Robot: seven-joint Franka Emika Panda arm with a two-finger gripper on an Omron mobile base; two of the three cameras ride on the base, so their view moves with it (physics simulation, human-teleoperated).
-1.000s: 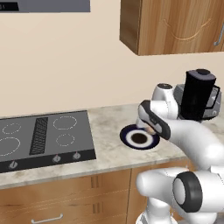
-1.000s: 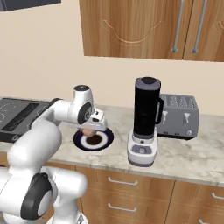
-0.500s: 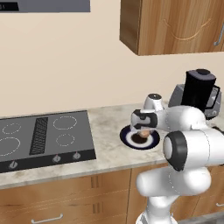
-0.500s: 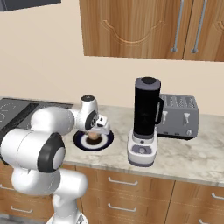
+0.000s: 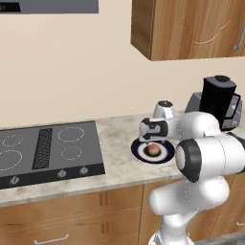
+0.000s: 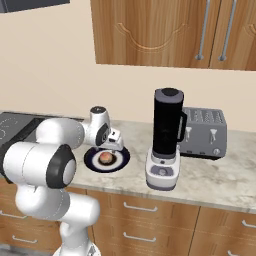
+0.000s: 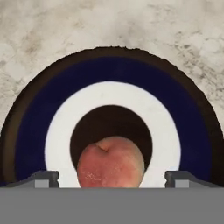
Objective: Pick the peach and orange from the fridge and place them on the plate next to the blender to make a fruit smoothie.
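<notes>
Peach [image 7: 110, 162] is sitting on the plate [image 7: 30, 131], right in the dark centre, and it lies dead between the two tips of your claw [image 7: 111, 178], so the only way off it is straight back along the claw's own axis, up and away from the surface [image 5: 119, 139]. The tips stand wide on either side of the fruit with white ring showing between each tip and the peach, so I'd call the claw spread and not touching it. From the right base view the plate [image 6: 90, 160] sits just beside the blender [image 6: 165, 140], so half the job looks done. Orange isn't on the plate, so the fridge trip is likely next.
</notes>
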